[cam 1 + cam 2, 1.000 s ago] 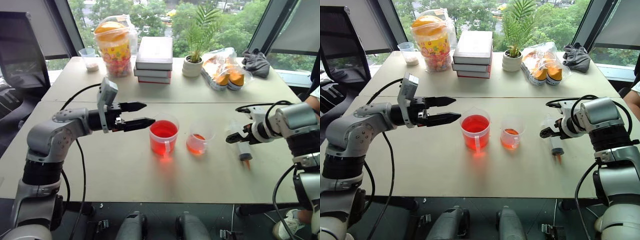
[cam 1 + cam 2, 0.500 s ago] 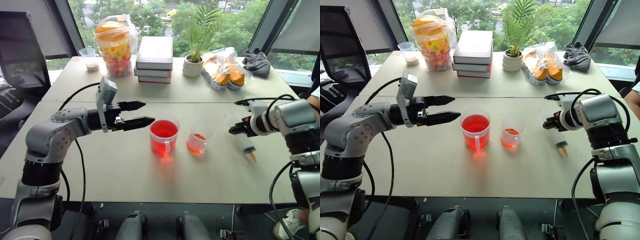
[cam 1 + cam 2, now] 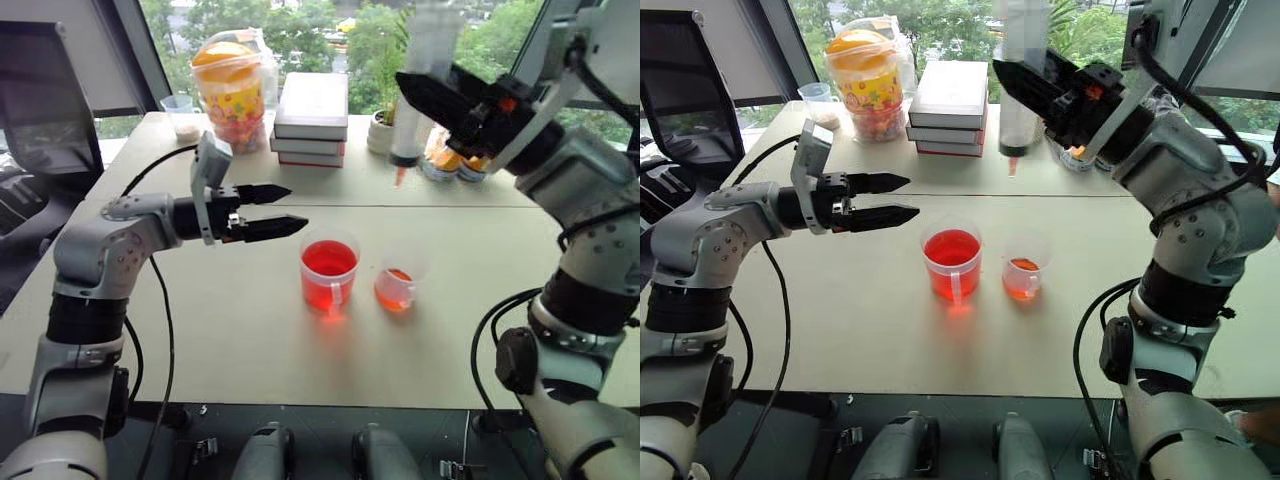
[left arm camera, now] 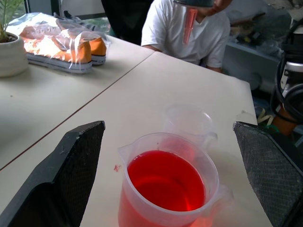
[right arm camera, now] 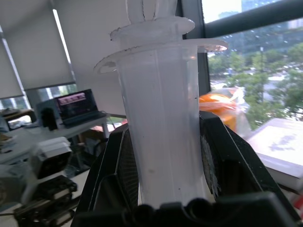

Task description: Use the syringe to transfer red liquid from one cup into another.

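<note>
The table (image 3: 200, 330) is carrying everything that matters here, and the right arm is reaching up over its far half with the right gripper (image 3: 1045, 95) clamped on the barrel of the syringe (image 3: 1018, 85), which is hanging upright, orange tip down, high above the cups and slightly behind them. Opposite, the left gripper (image 3: 270, 210) is hovering with its jaws spread wide and nothing between them, pointing level toward the larger cup (image 3: 328, 272), near it but not touching. That cup is standing close to full of red liquid (image 3: 327, 260), with the smaller cup (image 3: 396, 287) just beside it holding only a shallow orange-red layer. The biggest danger, as I judge it, is the descent: the syringe is starting high, so a lowering that is off line could be striking a rim and tipping the full cup across the table. The left gripper, waiting to take the syringe's plunger end, could be shoving that cup until liquid slops over. The smooth clear barrel could also be slipping in the fingers. Smallest of all, the tip could be dripping between cups.
</note>
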Tool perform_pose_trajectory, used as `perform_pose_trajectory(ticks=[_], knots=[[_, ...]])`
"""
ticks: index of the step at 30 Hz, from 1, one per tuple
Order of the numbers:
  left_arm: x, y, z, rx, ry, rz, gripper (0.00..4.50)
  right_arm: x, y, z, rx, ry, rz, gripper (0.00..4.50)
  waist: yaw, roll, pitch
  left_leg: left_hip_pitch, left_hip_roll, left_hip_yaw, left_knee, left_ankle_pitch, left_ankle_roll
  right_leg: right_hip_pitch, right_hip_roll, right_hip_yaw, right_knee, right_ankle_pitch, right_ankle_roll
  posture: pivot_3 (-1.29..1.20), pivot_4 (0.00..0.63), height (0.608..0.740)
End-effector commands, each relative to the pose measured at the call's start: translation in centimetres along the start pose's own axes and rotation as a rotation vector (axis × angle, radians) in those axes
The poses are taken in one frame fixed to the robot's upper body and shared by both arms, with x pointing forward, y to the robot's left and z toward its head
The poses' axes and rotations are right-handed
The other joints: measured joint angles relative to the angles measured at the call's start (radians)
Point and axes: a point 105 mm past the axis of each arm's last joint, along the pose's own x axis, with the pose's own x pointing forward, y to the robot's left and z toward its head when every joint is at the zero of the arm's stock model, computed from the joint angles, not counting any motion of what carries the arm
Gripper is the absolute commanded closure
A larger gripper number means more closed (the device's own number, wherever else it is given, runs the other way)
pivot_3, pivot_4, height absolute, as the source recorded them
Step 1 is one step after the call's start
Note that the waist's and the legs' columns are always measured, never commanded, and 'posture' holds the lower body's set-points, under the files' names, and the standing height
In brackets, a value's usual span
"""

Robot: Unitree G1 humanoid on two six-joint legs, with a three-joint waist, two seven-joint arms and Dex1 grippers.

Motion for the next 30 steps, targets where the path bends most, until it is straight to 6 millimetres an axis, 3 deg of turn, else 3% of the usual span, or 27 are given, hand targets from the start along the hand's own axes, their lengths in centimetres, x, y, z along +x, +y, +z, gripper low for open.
perform_pose_trajectory(ticks=[1,8,13,30], knots=[[-0.1,-0.1,1.5,0.058,-0.012,-0.012,0.0,0.2,2.4,-1.7,0.001,-0.048,0.103,3.08,-0.002,-0.001,0.0,0.0,-0.001,0.0,0.0,0.0,0.0,0.0,0.0,0.0,0.0,0.0,0.0,0.0,0.15,0.74],[-0.1,-0.3,2.3,0.065,-0.009,-0.022,0.0,0.9,4.1,-9.1,0.033,0.035,0.154,3.08,-0.006,-0.001,0.0,0.001,-0.001,0.001,0.002,0.0,0.0,0.0,0.0,0.0,0.002,0.0,0.0,0.0,0.15,0.74],[0.7,-0.7,3.0,0.077,-0.019,-0.047,0.0,0.6,4.6,-12.5,0.051,0.078,0.151,3.08,-0.005,-0.001,0.0,0.001,-0.001,0.001,0.001,0.0,0.0,0.0,0.001,0.0,0.002,0.0,0.0,0.0,0.15,0.74],[4.0,-0.8,4.3,0.07,-0.066,-0.109,0.0,0.2,5.2,-14.4,0.043,0.111,0.135,3.08,-0.005,-0.001,0.0,0.001,-0.001,0.001,0.002,0.001,-0.001,0.0,0.001,0.0,0.003,0.0,0.0,0.0,0.15,0.74]])
